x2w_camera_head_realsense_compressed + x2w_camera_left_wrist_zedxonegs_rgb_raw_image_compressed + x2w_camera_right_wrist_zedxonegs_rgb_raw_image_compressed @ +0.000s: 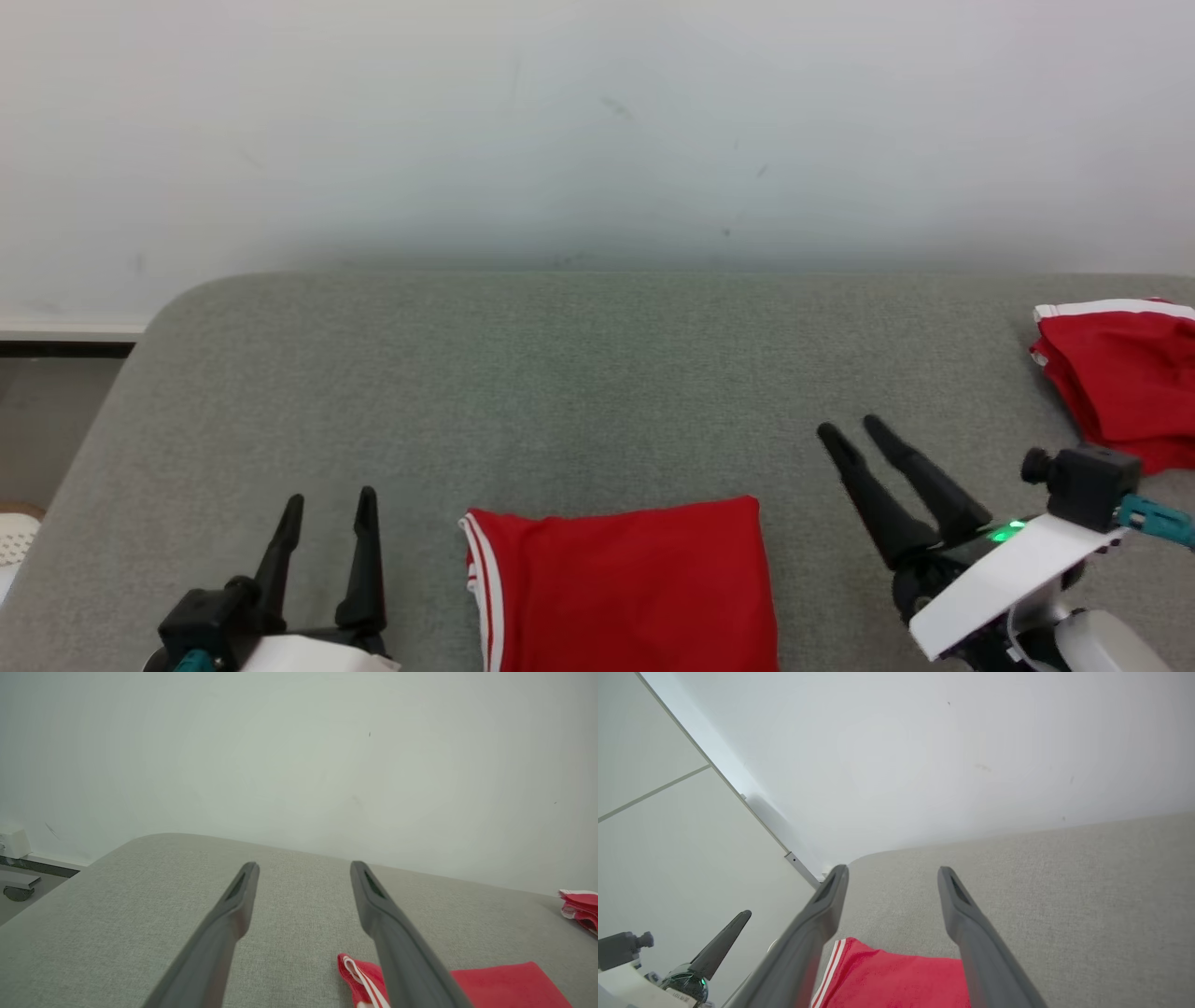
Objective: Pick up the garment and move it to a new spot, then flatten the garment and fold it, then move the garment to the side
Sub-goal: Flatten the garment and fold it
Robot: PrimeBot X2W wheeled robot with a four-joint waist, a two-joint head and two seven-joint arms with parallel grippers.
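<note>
The grey padded surface (560, 373) stretched before me, the folded red garment (625, 588) flat at its near edge. My left gripper (331, 495) and right gripper (851, 427) flanked it, both spread and empty, placed, I judged, so either could slide it aside.

Grey fabric surface (560, 373) (rounded corner) against a scuffed white wall (597, 121).

No legible text, label, brand or number anywhere.
</note>
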